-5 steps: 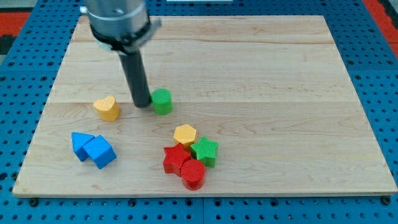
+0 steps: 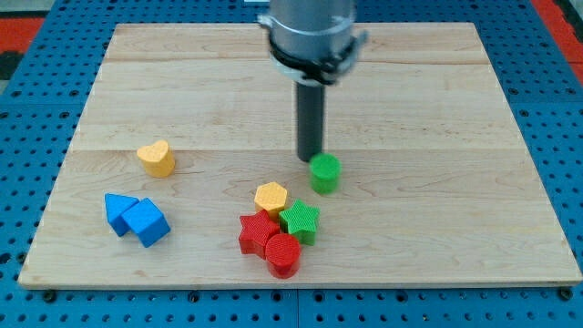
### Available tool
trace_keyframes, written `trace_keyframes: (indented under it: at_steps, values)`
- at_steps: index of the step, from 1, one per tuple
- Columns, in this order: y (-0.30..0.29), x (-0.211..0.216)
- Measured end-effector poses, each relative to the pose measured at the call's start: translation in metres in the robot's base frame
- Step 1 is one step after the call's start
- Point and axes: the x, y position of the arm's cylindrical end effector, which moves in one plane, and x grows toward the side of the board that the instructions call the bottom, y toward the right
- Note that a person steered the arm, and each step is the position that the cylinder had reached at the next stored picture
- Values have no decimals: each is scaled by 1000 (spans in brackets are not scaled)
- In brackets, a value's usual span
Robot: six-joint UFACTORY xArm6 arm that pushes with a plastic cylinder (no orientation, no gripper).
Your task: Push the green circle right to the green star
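Tip (image 2: 311,158) touching green circle (image 2: 324,173) at its upper-left, no fingers on rod so nothing clenched; circle just above-right of green star (image 2: 300,221), so ease round to circle's top & nudge down w/o bumping yellow hexagon (image 2: 271,197).

one view; high front, angled down; mid range; whole wooden board (image 2: 510,137) framed

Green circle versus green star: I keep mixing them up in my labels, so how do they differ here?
The green circle is a round cylinder; the green star has points. The circle stands apart from other blocks, with my tip at its upper-left edge; the star is packed against the yellow hexagon and red star. Both share one green.
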Motion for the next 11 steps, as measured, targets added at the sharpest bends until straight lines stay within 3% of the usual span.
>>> trace_keyframes:
  at_steps: [2,4,6,11]
  values:
    - [40,4]
    - [28,30]
    - [-3,22]
    - [-16,36]
